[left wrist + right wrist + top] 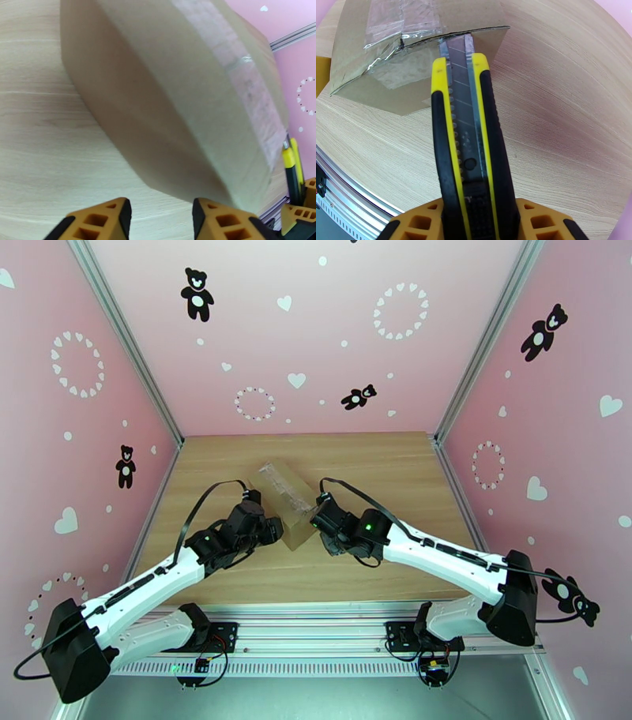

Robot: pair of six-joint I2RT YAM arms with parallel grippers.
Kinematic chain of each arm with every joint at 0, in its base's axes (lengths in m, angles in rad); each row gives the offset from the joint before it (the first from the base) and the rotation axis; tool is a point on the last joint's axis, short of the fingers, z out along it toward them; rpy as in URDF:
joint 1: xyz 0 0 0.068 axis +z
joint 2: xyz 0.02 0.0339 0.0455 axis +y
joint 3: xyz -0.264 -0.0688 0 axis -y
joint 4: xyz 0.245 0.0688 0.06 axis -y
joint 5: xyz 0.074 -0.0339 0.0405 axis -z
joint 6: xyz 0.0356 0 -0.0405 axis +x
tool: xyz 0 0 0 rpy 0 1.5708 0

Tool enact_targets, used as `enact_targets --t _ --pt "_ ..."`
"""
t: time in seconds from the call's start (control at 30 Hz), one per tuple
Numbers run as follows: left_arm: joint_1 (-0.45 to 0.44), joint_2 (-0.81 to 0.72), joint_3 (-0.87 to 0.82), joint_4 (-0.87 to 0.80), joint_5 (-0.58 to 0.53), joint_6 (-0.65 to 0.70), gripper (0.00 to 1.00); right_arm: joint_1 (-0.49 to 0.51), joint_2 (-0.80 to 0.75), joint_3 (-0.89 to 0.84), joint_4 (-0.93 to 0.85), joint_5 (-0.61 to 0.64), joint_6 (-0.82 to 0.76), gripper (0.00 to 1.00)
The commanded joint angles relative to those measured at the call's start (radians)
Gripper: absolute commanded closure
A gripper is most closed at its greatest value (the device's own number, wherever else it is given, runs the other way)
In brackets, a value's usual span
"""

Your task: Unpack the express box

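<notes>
The express box (283,494) is a brown carton with shiny clear tape, lying at an angle in the middle of the table. My right gripper (478,221) is shut on a yellow-black utility knife (466,130). Its blade tip (456,41) sits at the top edge of the box (414,35) at its taped near end. My left gripper (160,217) is open, its orange fingertips (106,221) just short of the long side of the box (166,102), with bare table between them. From above, the left gripper (272,530) and the right gripper (320,523) flank the box's near end.
The wooden table (379,469) is enclosed by pink walls at the back and on both sides. An aluminium rail (316,627) runs along the near edge by the arm bases. The knife (292,169) and the right fingers (308,197) are at the far right of the left wrist view.
</notes>
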Motion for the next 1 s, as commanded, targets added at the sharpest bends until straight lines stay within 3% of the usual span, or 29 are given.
enact_targets --t 0.0,0.97 --pt "-0.010 0.019 -0.014 0.042 0.023 -0.023 0.51 0.011 0.023 0.033 -0.013 -0.006 -0.005 1.00" --pt "-0.025 0.064 0.023 0.079 0.004 -0.043 0.52 0.079 0.079 0.104 -0.043 0.031 -0.015 1.00"
